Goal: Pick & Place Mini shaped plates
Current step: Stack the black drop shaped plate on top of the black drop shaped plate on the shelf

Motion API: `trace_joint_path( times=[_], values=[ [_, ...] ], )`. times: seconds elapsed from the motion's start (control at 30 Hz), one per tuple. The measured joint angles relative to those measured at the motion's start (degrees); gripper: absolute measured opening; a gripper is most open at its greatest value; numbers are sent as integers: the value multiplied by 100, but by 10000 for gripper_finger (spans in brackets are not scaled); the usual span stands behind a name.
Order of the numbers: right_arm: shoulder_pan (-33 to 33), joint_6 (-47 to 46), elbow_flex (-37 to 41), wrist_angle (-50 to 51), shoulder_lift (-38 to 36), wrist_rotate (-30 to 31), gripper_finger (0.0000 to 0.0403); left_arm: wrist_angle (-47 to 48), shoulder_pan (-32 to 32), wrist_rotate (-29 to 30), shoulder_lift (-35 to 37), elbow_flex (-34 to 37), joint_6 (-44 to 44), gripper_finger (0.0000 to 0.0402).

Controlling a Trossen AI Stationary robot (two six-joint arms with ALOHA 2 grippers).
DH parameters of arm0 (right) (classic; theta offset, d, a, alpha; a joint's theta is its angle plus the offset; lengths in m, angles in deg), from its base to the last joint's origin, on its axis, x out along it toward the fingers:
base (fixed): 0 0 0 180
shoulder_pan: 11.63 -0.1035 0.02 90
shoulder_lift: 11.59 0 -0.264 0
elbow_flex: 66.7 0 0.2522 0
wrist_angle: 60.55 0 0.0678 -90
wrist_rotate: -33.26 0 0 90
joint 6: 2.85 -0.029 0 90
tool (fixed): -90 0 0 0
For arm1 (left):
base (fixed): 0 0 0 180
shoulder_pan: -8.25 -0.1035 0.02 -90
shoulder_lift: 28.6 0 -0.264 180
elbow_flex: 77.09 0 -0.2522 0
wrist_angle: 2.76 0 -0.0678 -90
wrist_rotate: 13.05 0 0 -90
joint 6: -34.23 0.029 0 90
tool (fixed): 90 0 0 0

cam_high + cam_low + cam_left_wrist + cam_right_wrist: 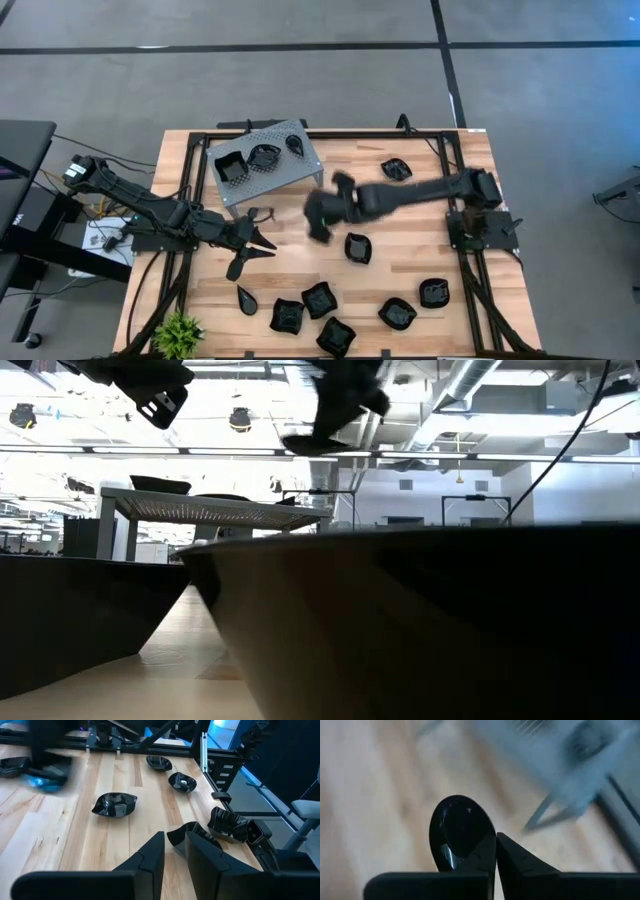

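Several glossy black mini shaped plates lie on the wooden table, most of them near its front edge [320,298]. Three more sit on the grey perforated tray [262,175] at the far left. My right gripper [318,222] hangs above the table's middle, just right of the tray, and is shut on a small rounded black plate [462,830]. My left gripper [255,245] waits open near the table's left side, with nothing between its fingers [175,855]. A plate [192,834] lies on the table just beyond them. My right gripper pinches the rounded plate by its rim [487,851] between its two fingers, which slant down from the table's right. The plate sticks out past the fingertips and is lifted clear of the table, roughly level in the low view [315,443].
The tray stands on legs above the table top [215,510]. A black frame [450,140] runs along the table's edges. A small green plant [180,330] stands at the front left corner. A plate right at the low camera [420,620] fills most of that view.
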Motion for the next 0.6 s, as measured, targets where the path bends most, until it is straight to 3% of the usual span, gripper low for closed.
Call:
trace_joint_path(
  times=[0.13,0.33,0.6],
  values=[
    [818,-323,-330,-730,0,-53,5,2,-2,-1,0,0,0,78],
    [1935,-713,-393,-1512,31,-1008,5,17,-2,0,0,0,0,78],
    [2504,-1161,-288,-1806,70,-1313,4,15,-2,0,0,0,0,78]
  ],
)
